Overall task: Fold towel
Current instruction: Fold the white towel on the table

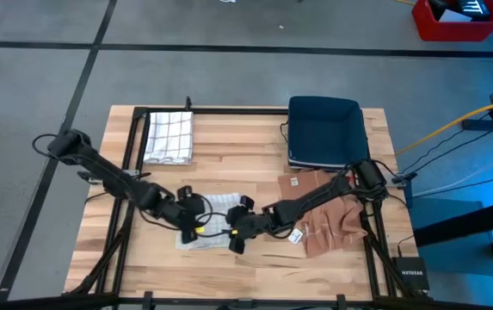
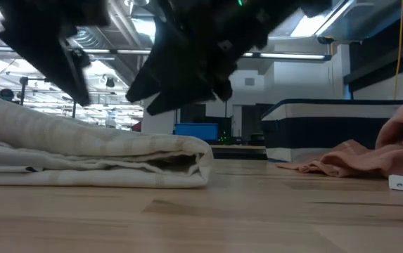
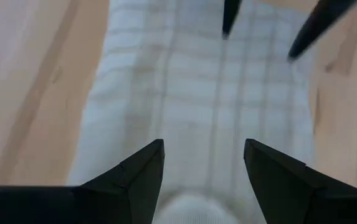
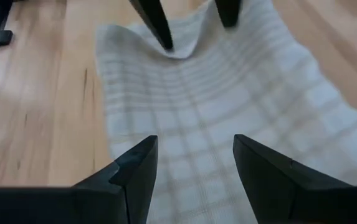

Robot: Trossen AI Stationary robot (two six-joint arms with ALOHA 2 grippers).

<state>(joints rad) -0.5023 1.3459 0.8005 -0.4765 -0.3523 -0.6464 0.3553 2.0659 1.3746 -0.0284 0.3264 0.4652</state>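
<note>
The white towel with faint grey checks [image 1: 220, 204] lies folded on the wooden table near its front edge, several layers flat on the wood [image 2: 117, 158]. My left gripper [image 1: 198, 216] is open over the towel's left end, and nothing is between its fingers [image 3: 204, 143]. My right gripper [image 1: 236, 232] is open over the towel's right end [image 4: 195, 138], facing the left one. In the low view both grippers hang just above the cloth.
A folded white checked towel [image 1: 169, 138] lies at the far left of the table. A dark blue bin [image 1: 325, 129] stands at the far right. Brown cloths [image 1: 328, 215] with a white tag lie at the right, close to my right arm.
</note>
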